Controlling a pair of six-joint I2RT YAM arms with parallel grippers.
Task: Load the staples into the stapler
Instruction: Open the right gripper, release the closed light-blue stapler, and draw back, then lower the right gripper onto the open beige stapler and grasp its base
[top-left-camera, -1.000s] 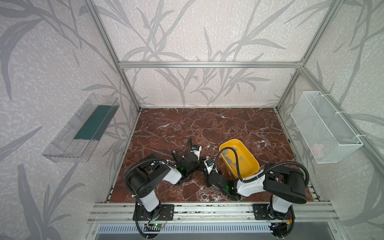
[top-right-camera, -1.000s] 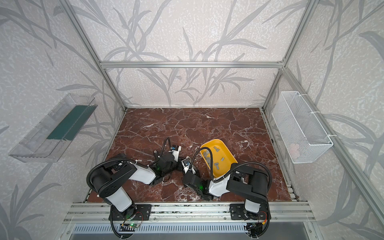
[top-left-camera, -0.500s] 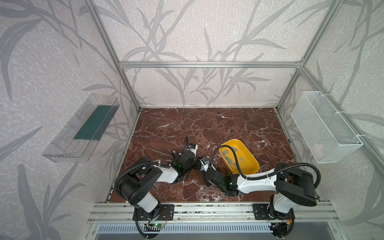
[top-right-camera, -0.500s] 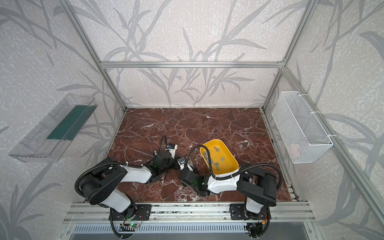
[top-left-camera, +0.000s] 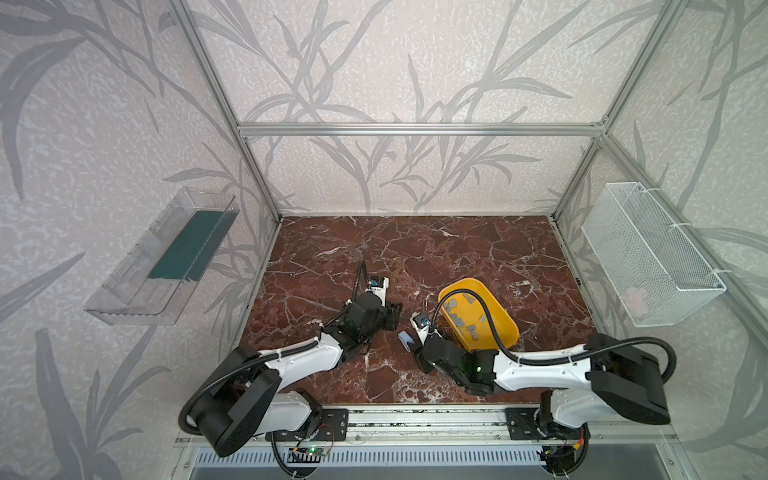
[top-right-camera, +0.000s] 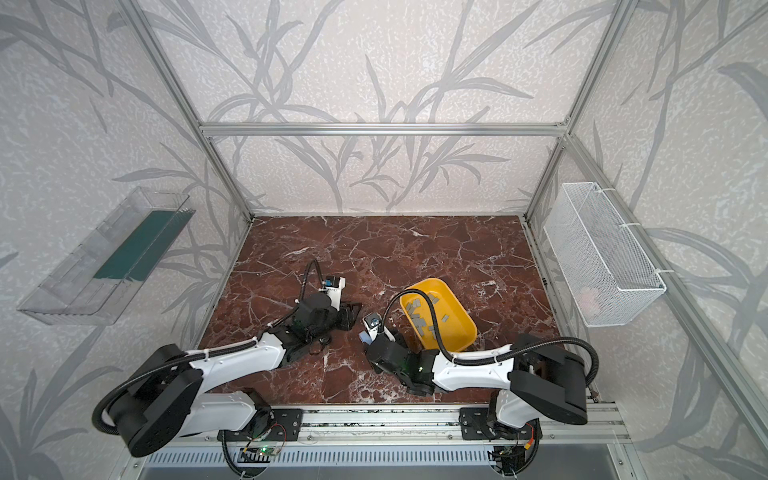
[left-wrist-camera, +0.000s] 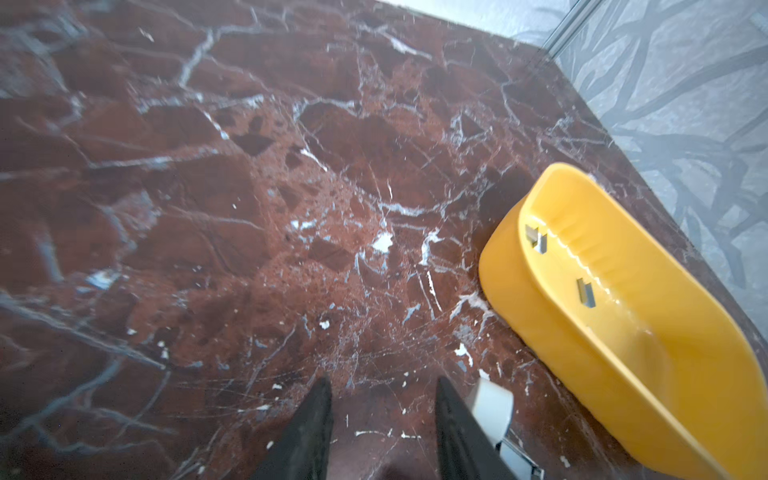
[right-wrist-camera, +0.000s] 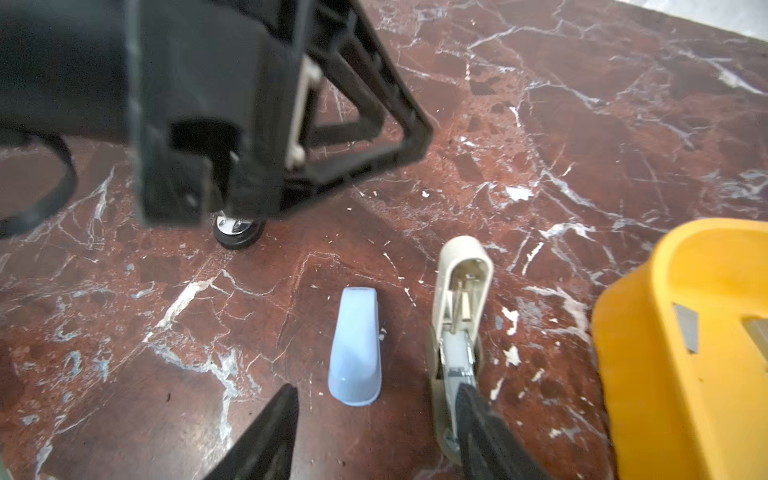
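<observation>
Two small staplers lie on the marble next to each other. The blue stapler (right-wrist-camera: 355, 345) (top-left-camera: 403, 337) is shut. The beige stapler (right-wrist-camera: 457, 316) is swung open, its metal channel exposed. My right gripper (right-wrist-camera: 378, 388) (top-left-camera: 411, 345) stands open just beside them, nothing between its jaws; one finger (right-wrist-camera: 482, 428) overlaps the beige stapler's rear end. My left gripper (left-wrist-camera: 383, 381) (top-left-camera: 392, 316) is open and empty, low over the table, with the beige stapler's tip (left-wrist-camera: 492, 411) beside one finger. Grey staples (left-wrist-camera: 586, 293) (top-left-camera: 459, 320) lie loose in the yellow tray (right-wrist-camera: 648, 332) (top-left-camera: 498, 328).
The left arm's black wrist housing (right-wrist-camera: 199, 104) hangs just to the left of the staplers. A white wire basket (top-left-camera: 652, 257) hangs on the right wall and a clear shelf bin (top-left-camera: 162, 257) on the left wall. The frame rail (top-left-camera: 415, 424) runs along the table's front edge.
Both arms have stretched out higher over the table. The right gripper's jaws have spread apart, and the left gripper has drawn slightly away from it.
</observation>
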